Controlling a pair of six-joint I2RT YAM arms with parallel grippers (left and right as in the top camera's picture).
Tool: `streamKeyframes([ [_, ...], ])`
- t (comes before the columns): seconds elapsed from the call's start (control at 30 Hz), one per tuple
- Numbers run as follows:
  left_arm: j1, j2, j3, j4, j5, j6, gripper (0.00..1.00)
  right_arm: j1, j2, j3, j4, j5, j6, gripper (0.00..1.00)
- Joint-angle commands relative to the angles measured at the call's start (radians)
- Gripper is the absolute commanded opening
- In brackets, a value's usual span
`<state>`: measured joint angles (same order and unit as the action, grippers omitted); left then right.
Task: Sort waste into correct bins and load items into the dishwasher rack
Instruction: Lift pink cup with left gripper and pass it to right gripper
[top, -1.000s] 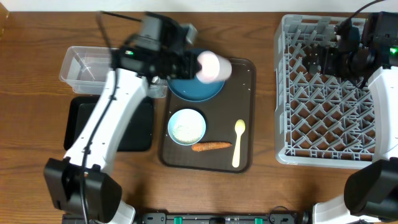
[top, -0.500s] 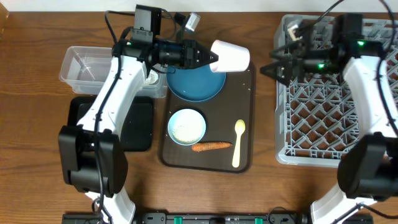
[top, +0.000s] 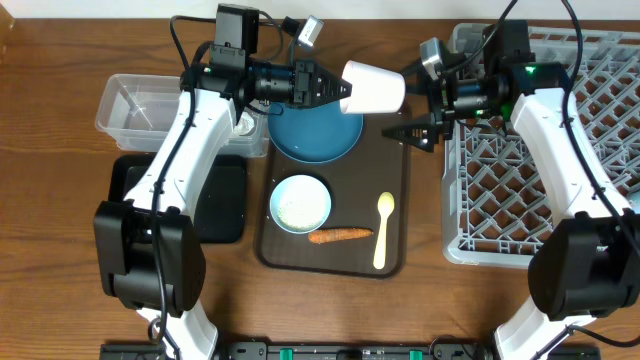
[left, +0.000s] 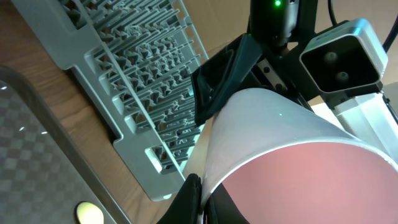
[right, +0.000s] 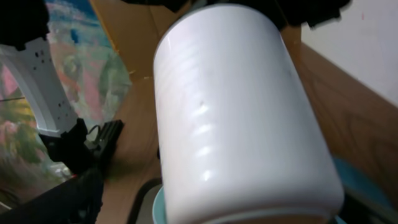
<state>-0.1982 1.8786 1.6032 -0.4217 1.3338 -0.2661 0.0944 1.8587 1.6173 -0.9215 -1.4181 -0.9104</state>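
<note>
We count one pink cup (top: 375, 88), pinched at its rim by our left hand (top: 340, 91) and held sideways above the serving tray's (top: 396, 165) far right corner. Our right hand (top: 408, 100) gapes wide at its base. On the tray lie one dark blue bowl (top: 315, 138), one light blue bowl (top: 300, 203), one carrot piece (top: 338, 236) and one spoon (top: 383, 230).

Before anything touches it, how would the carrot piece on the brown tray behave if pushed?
The carrot piece looks rounded and tapered, so it would probably roll in a curve. It looks stiff, likely moving whole. The spoon lies close and may get nudged.
</note>
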Motion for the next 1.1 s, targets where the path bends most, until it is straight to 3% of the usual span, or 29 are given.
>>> streamKeyframes([
  [0.0, 0.000, 0.002, 0.002, 0.001, 0.017, -0.006, 0.06, 0.008, 0.006, 0.004, 0.024, -0.107, -0.033, 0.94],
  [0.47, -0.002, 0.002, 0.002, 0.001, 0.018, -0.021, 0.06, 0.026, 0.006, 0.004, 0.175, -0.115, -0.033, 0.73],
  [0.9, -0.004, 0.002, 0.002, 0.001, 0.017, -0.021, 0.06, 0.048, 0.006, 0.004, 0.187, -0.089, -0.032, 0.67],
  [1.07, -0.004, 0.002, 0.002, 0.001, 0.017, -0.021, 0.06, 0.048, 0.006, 0.004, 0.187, -0.088, -0.020, 0.47],
])
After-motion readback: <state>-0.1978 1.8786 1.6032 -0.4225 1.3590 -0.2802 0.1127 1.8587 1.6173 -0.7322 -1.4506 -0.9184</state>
